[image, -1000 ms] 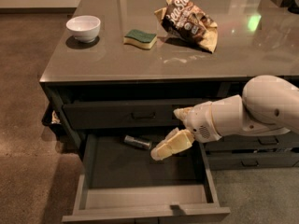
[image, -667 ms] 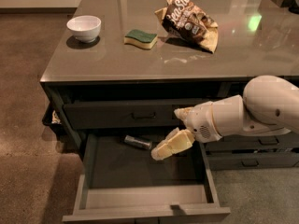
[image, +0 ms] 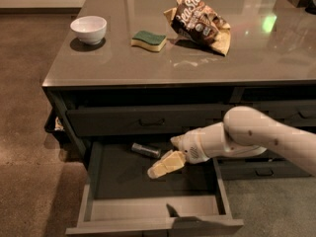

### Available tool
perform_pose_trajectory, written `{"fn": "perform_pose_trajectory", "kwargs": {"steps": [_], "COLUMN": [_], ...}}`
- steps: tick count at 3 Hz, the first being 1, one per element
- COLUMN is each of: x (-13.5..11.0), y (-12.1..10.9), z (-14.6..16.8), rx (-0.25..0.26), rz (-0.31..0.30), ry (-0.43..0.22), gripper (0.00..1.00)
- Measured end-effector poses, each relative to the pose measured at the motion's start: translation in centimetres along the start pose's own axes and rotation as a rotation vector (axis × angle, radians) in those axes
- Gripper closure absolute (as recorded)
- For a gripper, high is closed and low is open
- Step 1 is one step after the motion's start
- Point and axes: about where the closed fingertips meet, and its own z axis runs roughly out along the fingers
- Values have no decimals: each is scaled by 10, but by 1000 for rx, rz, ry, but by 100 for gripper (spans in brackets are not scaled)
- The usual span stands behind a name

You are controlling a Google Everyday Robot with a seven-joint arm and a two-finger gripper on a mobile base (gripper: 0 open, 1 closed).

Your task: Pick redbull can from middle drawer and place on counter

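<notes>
The redbull can (image: 146, 150) lies on its side at the back of the open middle drawer (image: 123, 181), a small silvery cylinder. My gripper (image: 163, 156) is inside the drawer, just right of the can and close to it. Its jaws are open, with one cream finger (image: 167, 164) low over the drawer floor and the other near the drawer's back. It holds nothing. The white arm reaches in from the right. The glossy grey-brown counter (image: 148, 63) tops the cabinet above.
On the counter stand a white bowl (image: 89, 28), a green and yellow sponge (image: 149, 40) and a crumpled brown snack bag (image: 200, 26). A shut drawer with a small bar handle (image: 151, 122) sits above the open one. More handled drawers are on the right, behind the arm.
My gripper has moved down and to the left, deeper into the drawer and closer to the can. The can has not moved.
</notes>
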Motion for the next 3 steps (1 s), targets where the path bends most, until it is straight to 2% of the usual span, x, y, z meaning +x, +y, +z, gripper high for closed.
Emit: {"fn": "perform_pose_trajectory", "kwargs": {"steps": [1,2,3], "x": [42,69,91], "y": [-30,-70,-123], "z": [55,105,147], "rx": [-18,-4,16], "rz": [106,188,204], "ry": [-5,-79,-132], "gripper": [0,0,0]}}
